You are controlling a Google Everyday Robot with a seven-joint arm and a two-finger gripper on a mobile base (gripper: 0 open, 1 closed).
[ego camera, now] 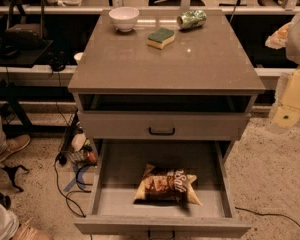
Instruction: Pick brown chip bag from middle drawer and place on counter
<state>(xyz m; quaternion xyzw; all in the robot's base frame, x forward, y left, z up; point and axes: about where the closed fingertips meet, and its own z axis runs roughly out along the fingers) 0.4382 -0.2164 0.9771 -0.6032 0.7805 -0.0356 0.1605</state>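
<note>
The brown chip bag (pixel 166 185) lies flat on the floor of the open middle drawer (pixel 121 170), a little right of centre and near its front. The drawer is pulled fully out at the bottom of the view. The counter (pixel 165 66) is the grey-brown top slab of the cabinet above it. My gripper (pixel 285 115) hangs at the right edge of the view, beside the cabinet's right side at about counter height. It is well above and to the right of the bag and apart from it.
A white bowl (pixel 124 18), a green-and-yellow sponge (pixel 161 37) and a crushed green can (pixel 191 19) sit at the back of the counter. The upper handled drawer front (pixel 161 130) is closed. Cables (pixel 70 184) and a person's shoe (pixel 12 145) lie on the floor at left.
</note>
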